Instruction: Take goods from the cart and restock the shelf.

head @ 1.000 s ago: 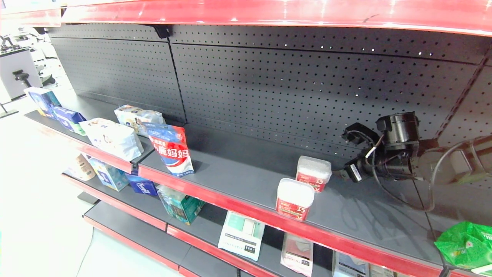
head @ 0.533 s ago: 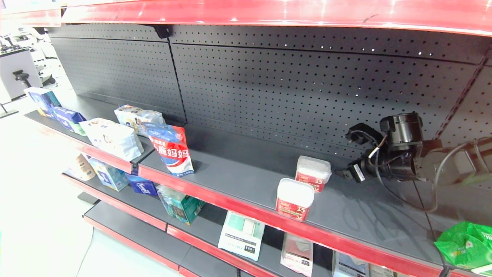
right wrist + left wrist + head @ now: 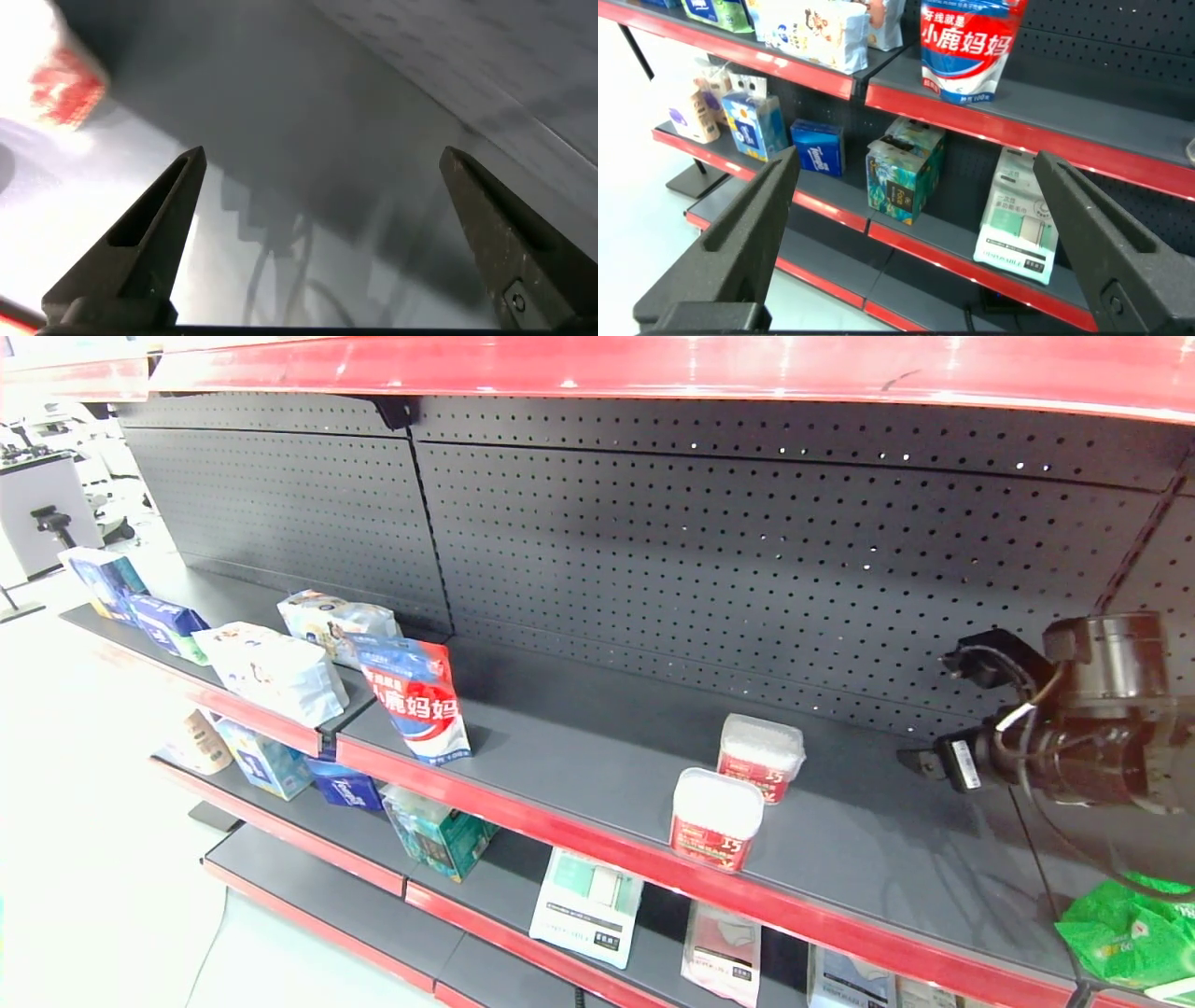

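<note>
Over at the right edge of the head view, the right arm (image 3: pixel 1088 756) is cut off past its wrist, and cables loop behind its front end. Its own camera shows the right gripper (image 3: pixel 322 154) with jaws spread wide and nothing between them, above the dark shelf board. A red and white smear (image 3: pixel 64 82) at the corner of that picture is too blurred to name. The left gripper (image 3: pixel 915 159) likewise has its jaws wide and empty, in front of the lower shelf (image 3: pixel 813 209), where a teal box (image 3: pixel 904 173) stands. A green bag (image 3: pixel 1125 933) at the near right is cut by the frame edge.

On the shelf (image 3: pixel 579 747) stand two upright red-labelled tubs with white lids. The near tub (image 3: pixel 714 817) is at the front edge, and the far tub (image 3: pixel 761 756) is just behind it, slightly right and not touching. Well to the left a blue, red and white pouch (image 3: pixel 417 700) stands upright, with white packs (image 3: pixel 271 672) on the next board beyond it. Black pegboard (image 3: pixel 747 541) backs the shelf and a red strip runs along its front. The pale floor (image 3: pixel 84 821) at the left is washed out.
</note>
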Controlling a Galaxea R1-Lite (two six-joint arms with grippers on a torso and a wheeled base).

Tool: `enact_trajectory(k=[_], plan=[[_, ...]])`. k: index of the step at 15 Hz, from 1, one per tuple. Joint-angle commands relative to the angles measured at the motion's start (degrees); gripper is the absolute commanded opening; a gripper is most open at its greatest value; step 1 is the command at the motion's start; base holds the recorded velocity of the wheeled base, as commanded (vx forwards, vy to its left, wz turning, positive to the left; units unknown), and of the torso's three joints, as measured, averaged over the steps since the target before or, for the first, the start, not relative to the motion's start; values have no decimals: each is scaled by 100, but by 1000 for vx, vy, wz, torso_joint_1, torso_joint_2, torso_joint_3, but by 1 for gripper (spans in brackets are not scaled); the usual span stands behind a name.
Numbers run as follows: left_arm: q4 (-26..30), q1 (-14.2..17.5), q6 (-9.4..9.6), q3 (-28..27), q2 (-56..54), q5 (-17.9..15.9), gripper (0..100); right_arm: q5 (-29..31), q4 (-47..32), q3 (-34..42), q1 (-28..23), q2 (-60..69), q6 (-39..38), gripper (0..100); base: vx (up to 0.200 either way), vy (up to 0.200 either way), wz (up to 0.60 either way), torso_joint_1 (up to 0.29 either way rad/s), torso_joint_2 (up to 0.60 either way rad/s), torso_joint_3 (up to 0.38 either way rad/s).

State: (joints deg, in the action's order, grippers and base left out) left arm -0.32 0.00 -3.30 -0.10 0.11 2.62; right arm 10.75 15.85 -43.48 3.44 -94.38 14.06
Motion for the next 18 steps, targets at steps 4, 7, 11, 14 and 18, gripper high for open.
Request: enact_trajectory(k=[4, 7, 11, 14, 18], plan=[[-3, 0, -4, 1, -2, 2, 100, 463, 15, 1589, -203, 2547, -825, 100, 0, 0, 0, 0, 0, 0], [-3, 0, -4, 1, -2, 2, 100, 270, -3, 2670, -889, 4296, -773, 100, 0, 0, 0, 0, 0, 0], [-3, 0, -4, 1, -2, 2, 100, -513, -47, 3531, -810, 6397, -817, 100, 0, 0, 0, 0, 0, 0], [-3, 0, -4, 1, -2, 2, 100, -776, -460, 4102, -818, 7988, -817, 100, 0, 0, 0, 0, 0, 0], [-3, 0, -4, 1, -2, 2, 100, -530, -1224, 4348, -827, 8867, -834, 100, 0, 0, 0, 0, 0, 0]])
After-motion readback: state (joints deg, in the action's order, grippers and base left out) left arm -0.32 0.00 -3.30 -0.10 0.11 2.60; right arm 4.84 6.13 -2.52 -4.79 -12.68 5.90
